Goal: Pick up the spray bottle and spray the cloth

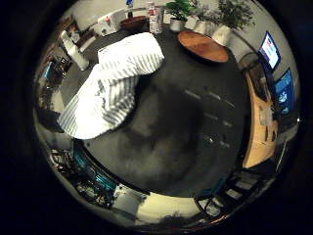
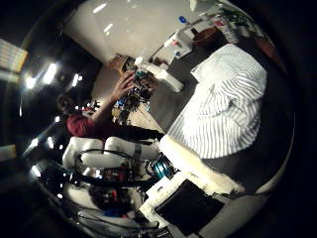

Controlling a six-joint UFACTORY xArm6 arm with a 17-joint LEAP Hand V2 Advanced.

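A white cloth with thin dark stripes (image 1: pixel 108 83) lies crumpled on a dark table top (image 1: pixel 181 122); it also shows in the right thumb side palm view (image 2: pixel 233 99). A slim white object (image 1: pixel 75 51) stands by the cloth's far end; I cannot tell if it is the spray bottle. My hand (image 2: pixel 173 178) hangs above the table beside the cloth. Its white and black fingers (image 2: pixel 109 154) reach out fairly straight and hold nothing.
A round wooden board or tray lies on the dark table, and potted plants (image 1: pixel 233 12) stand behind it at the table's far edge. A wooden desk with monitors (image 1: pixel 277 73) runs along one side. Shelves with clutter (image 2: pixel 134 89) stand past the cloth.
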